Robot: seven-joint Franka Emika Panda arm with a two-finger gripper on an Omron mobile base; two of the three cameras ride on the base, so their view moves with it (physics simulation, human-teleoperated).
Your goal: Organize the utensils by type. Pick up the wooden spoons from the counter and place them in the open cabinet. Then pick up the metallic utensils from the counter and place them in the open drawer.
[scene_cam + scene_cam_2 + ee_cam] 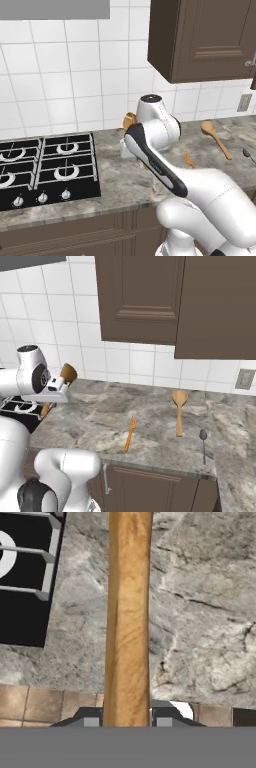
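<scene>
My gripper is shut on a tan wooden spoon, whose handle runs up from between the fingertips. The spoon is lifted above the counter beside the stove, and its round bowl sticks up past my hand. That bowl also peeks out behind the arm. A second wooden spoon lies on the counter to the right. Nearer the front edge lie a slim orange utensil and a thin dark metal spoon. The open cabinet and the open drawer are out of view.
A black gas stove takes up the counter's left end. Dark brown wall cabinets with shut doors hang over the counter. A wall outlet sits on the white tiles at the right. Lower cabinet fronts run under the counter edge.
</scene>
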